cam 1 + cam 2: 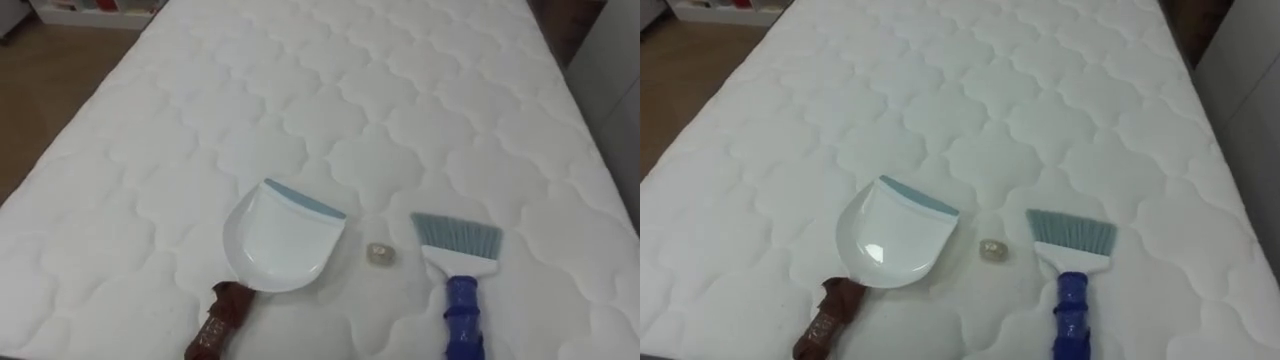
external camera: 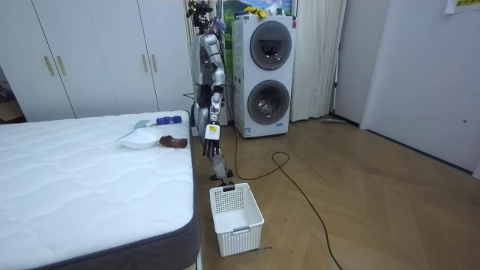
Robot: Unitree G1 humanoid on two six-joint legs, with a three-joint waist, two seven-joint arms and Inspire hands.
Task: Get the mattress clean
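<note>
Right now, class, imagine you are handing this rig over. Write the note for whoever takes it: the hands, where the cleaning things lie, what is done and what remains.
Hands: the left hand hangs at the robot's side by the end of the bed. Neither tool is held.
Things: the dustpan lies on the mattress, its brown handle toward the robot. The brush lies to its right, bristles pointing away. A small scrap lies between them, touching neither. A white basket stands on the floor beside the bed.
Done: nothing swept; the scrap is outside the pan.
Left: probably take up both tools and sweep the scrap in.
</note>
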